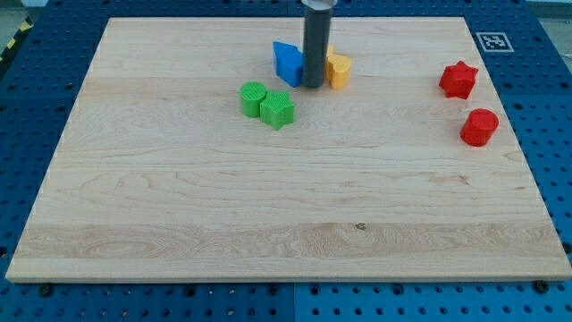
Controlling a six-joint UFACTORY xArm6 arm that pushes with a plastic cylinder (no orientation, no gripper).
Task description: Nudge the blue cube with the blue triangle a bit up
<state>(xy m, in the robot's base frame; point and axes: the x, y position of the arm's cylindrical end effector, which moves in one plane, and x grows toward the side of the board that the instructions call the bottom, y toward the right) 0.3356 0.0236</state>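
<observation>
Wooden board (268,206): my tip (313,85) partly hides blue block (288,63).

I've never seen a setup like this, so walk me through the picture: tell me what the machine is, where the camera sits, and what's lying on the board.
There is one picture, from a camera looking down at a slant on a wooden board; where it is mounted is not on record. The dark rod coming in from the view's top is the end of a robot arm. It has no hand and holds nothing; it only pushes blocks with my tip. My tip sits between a blue block on its left and a yellow block on its right, close against both. The blue block's exact shape is hard to tell. Lower left lie a green round block and a green star, touching. At the right are a red star and another red block.
</observation>
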